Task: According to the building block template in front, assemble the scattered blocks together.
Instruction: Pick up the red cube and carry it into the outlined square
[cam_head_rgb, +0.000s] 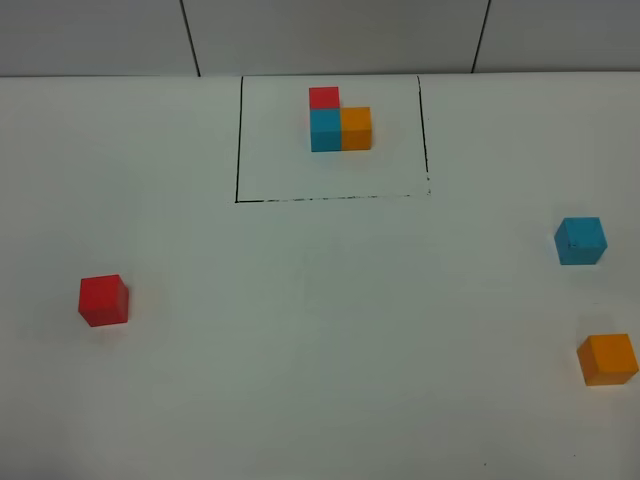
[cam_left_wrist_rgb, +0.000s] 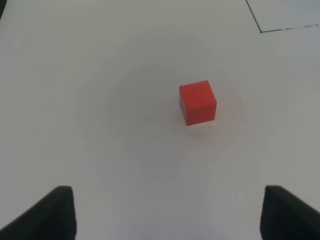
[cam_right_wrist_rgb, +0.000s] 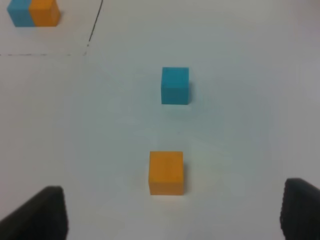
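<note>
The building block template (cam_head_rgb: 340, 122) sits at the far middle of the white table (cam_head_rgb: 300, 330), inside a thin black drawn rectangle (cam_head_rgb: 237, 140). It is an L of three joined pieces: red farthest, cyan-blue touching it on the near side, orange joined to the right of the cyan-blue.

The red cube (cam_head_rgb: 104, 300) lies alone at the near left, well apart from the rectangle. The cyan-blue cube (cam_head_rgb: 581, 240) lies at the right, beyond the rectangle's right side and a little nearer than its near line. The orange cube (cam_head_rgb: 608, 360) lies nearer still, close to the right edge of the high view (none of the three loose cubes touches another).

The left gripper (cam_left_wrist_rgb: 167, 215) stands wide, with nothing between its dark fingertips (cam_left_wrist_rgb: 60, 212). The red cube rests on the table ahead of it, apart from both tips.

The right gripper (cam_right_wrist_rgb: 170, 215) is also spread wide and holds nothing. The orange cube lies ahead of it, between the lines of its two tips, with the cyan-blue cube beyond.
</note>
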